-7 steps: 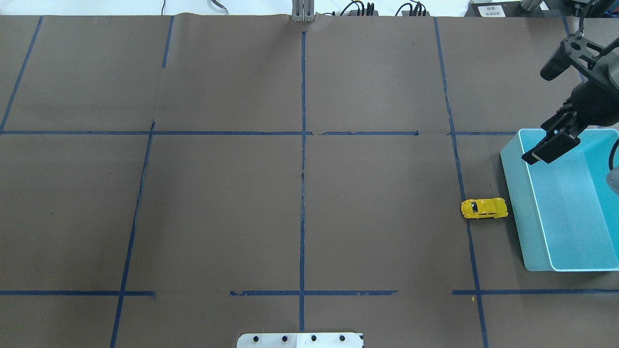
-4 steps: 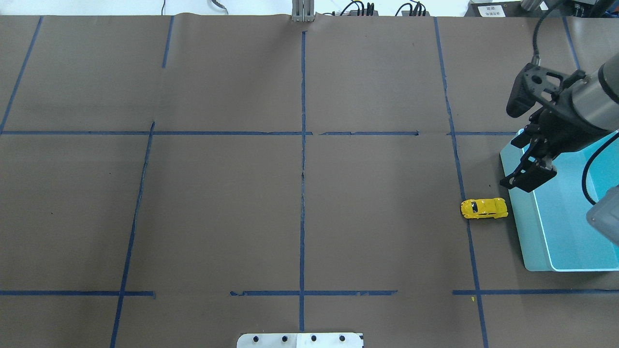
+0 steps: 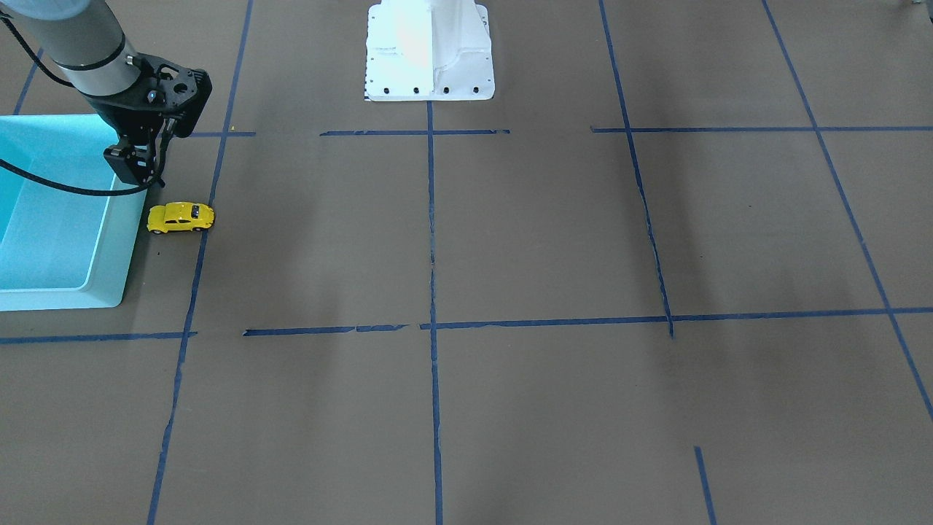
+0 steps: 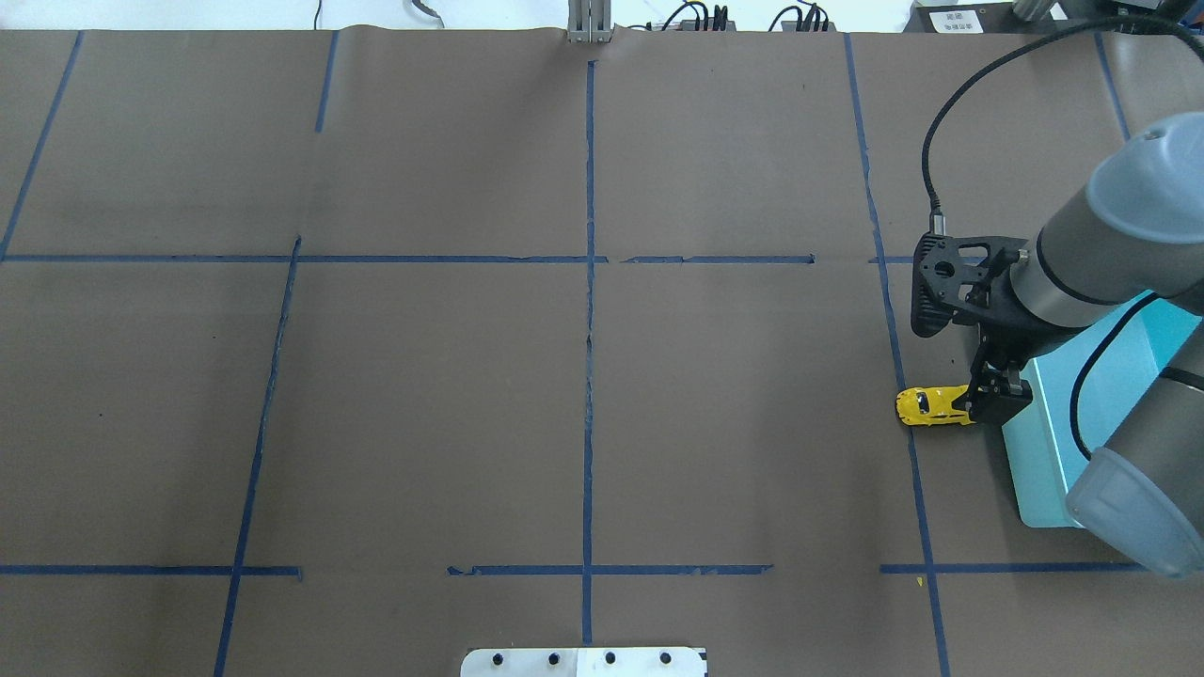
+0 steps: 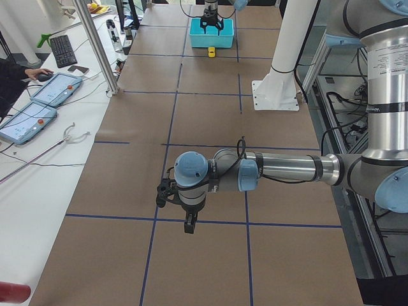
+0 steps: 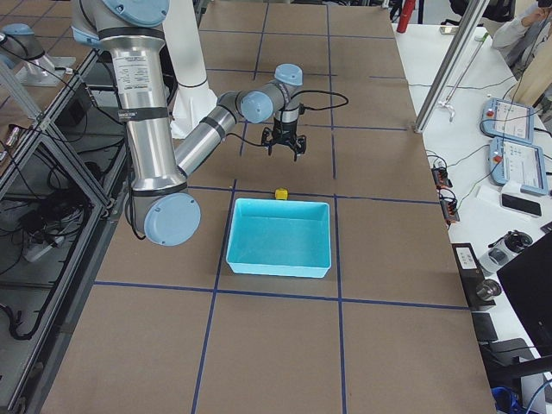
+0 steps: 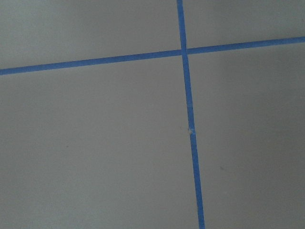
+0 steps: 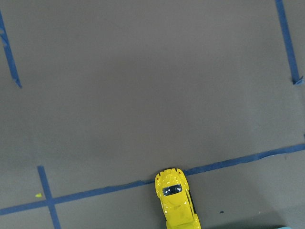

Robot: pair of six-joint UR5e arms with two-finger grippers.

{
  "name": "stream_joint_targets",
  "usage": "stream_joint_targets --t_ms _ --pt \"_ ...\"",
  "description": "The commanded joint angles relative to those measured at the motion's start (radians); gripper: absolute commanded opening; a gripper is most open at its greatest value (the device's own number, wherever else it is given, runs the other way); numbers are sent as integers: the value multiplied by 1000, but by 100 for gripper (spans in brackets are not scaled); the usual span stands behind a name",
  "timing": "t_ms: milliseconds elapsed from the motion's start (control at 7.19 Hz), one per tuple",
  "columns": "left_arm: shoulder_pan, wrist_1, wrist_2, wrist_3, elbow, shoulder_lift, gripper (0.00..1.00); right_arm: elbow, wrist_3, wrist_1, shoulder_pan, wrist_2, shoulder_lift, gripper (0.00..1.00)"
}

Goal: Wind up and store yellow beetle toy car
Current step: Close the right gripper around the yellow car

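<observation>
— Where the black two-finger right claw [image 4: 997,404] hangs, how do its fingers stand?

— Spread apart, with nothing between them. It points down and hovers over the end of the tiny bright yellow beetle-shaped toy car [image 4: 933,405] that faces the bin. The front-facing view shows a gap between the fingertips and the car's roof, so they are not touching.

— And the toy car itself?

— It stands on its wheels on the brown paper-covered counter [image 4: 423,395], outside the turquoise rectangular plastic bin [image 4: 1035,461] and just beside its side wall, lengthwise across from that wall. Its other end lies over one of the blue tape lines [image 4: 917,489] that mark the counter into squares. In the right wrist view only its front part shows, at the bottom edge.

— What of the other arm?

— The black left claw [image 5: 189,227] points down over bare counter near a crossing of tape lines, well apart from the car and the bin. Only the side view shows it, so I cannot tell whether its fingers are spread or pressed together.
</observation>
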Motion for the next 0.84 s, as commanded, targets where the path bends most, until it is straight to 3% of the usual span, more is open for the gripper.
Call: stream_joint_targets --t_ms 0,139,418,696 --pt "0 -9 1 3 -6 -2 99 -83 -31 -15 -100 -117 11 99" --pt "4 -2 10 -3 7 -13 100 -132 -34 -3 -123 -140 11 99" --pt "5 4 10 -12 6 -11 100 -178 -89 -2 -169 -319 32 100" --pt "3 -9 2 -7 8 -5 100 -203 -108 -2 -166 -320 40 99"
